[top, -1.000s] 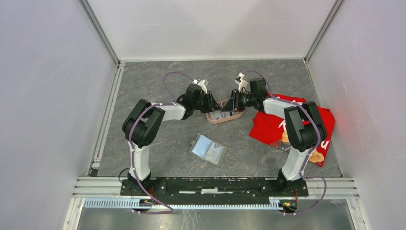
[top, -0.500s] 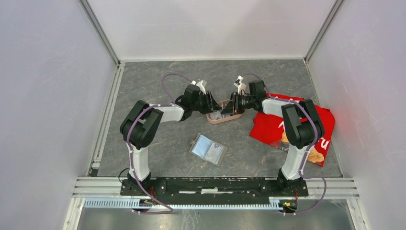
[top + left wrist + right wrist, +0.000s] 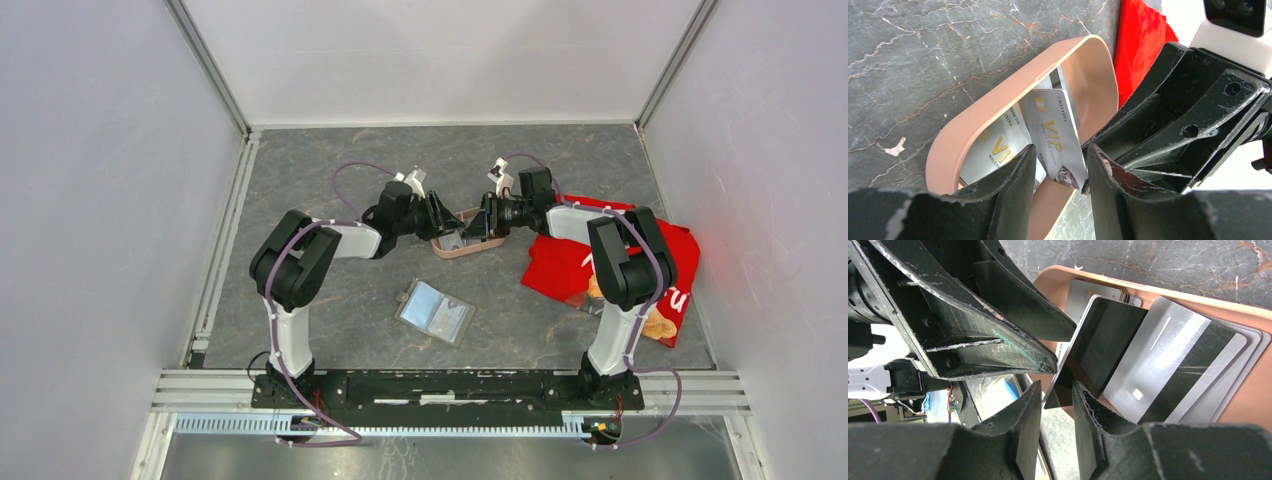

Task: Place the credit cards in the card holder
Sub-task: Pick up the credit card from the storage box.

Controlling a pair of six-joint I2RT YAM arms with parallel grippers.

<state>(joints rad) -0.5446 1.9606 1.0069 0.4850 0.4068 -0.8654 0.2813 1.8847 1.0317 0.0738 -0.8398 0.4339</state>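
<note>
Left tool (image 3: 1060, 152) backed leftward (slightly).

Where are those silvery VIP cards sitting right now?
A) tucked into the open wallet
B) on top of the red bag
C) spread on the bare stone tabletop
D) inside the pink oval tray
D: the left wrist view shows the credit cards stacked within the rim of the pink tray, one of them tilted up, while the card holder lies apart from it, nearer the arm bases.
</note>
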